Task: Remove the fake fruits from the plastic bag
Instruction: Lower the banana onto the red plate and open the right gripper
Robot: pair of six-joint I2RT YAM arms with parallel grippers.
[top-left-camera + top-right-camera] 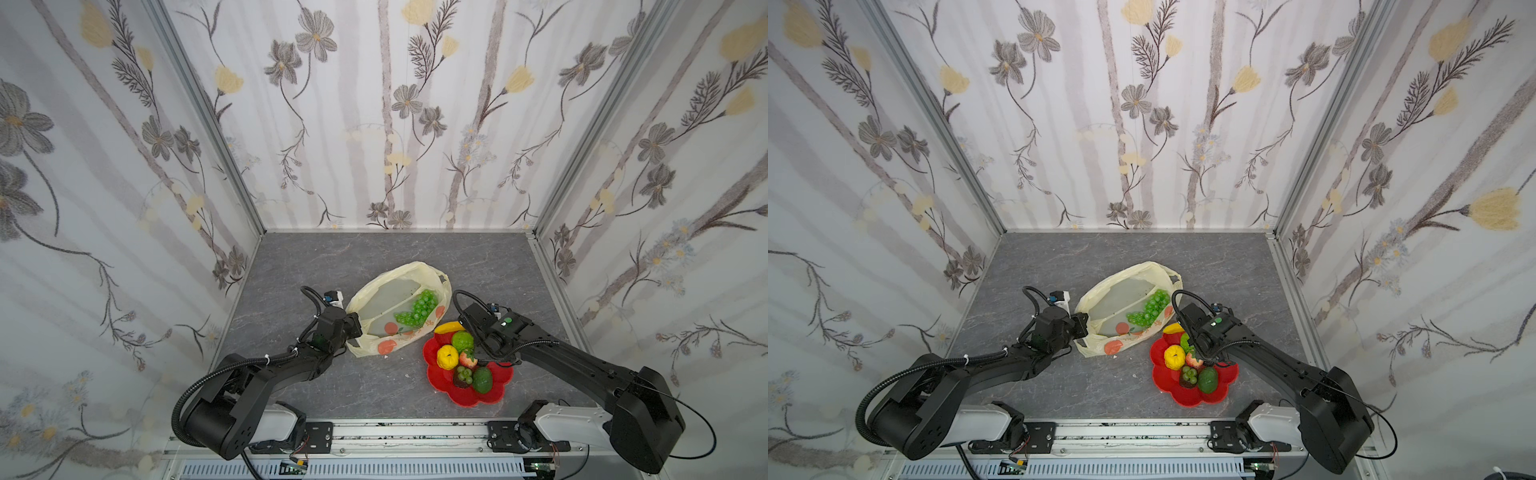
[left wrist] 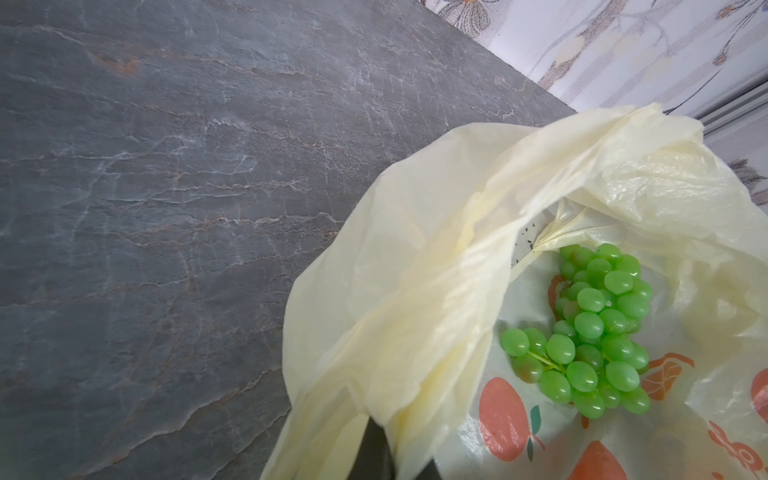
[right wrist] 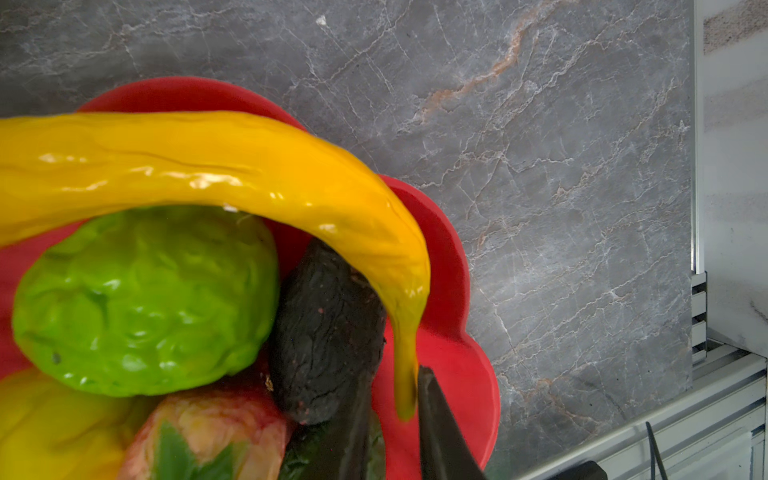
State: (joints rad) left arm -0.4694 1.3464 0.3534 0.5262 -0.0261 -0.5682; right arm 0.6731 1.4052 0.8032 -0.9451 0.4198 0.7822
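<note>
**Little to Read**

Only one piece of print: orange-red lettering (image 2: 733,451) on the pale-yellow plastic bag (image 2: 457,249), just beside the printed fruit pictures, seen in the left wrist view. Rounded, looping strokes, partly cut off by the picture's edge and bent by the creases in the film; no word made out. Same lettering (image 1: 411,334) faintly there on the bag's front in both top views, too small to read. Nothing else legible.
</note>
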